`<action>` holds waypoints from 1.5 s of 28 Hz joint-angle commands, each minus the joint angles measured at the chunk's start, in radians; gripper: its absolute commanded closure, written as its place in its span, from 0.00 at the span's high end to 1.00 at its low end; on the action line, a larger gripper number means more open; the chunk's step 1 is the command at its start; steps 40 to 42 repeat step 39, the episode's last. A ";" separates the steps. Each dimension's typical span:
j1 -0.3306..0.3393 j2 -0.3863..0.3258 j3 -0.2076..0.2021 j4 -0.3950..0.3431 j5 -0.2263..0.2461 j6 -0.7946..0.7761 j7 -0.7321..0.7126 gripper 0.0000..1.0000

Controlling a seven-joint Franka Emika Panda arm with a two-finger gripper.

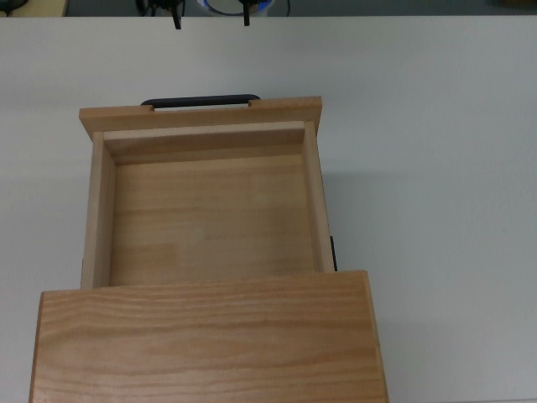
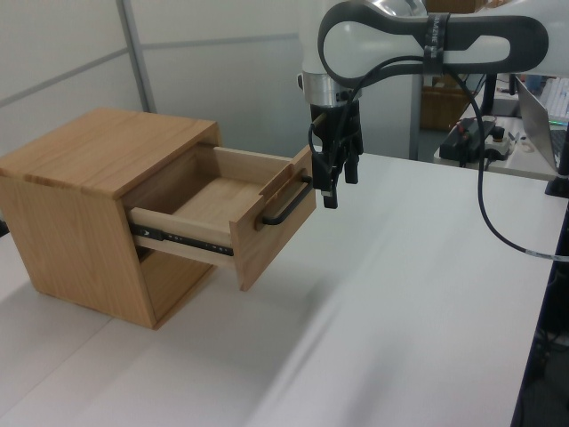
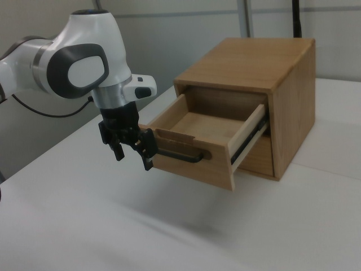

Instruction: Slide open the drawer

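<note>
**Drawer pulled out, claw let go**

The drawer sticks far out of the wooden cabinet on its metal rails, so its bare inside shows. In the top view it reaches toward 12 o'clock from the cabinet. The gripper hangs just beside the black bar handle, at its 3 o'clock in the left view. Its fingers are spread and hold nothing, so the pull looks finished. The white table is flat and plain. Grey wall panels stand behind.
</note>
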 commanded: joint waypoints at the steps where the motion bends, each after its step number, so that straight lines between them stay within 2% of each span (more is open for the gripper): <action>1: 0.001 -0.003 -0.007 0.011 0.021 -0.025 -0.025 1.00; 42: 0.000 0.020 -0.010 0.032 0.007 -0.021 -0.034 1.00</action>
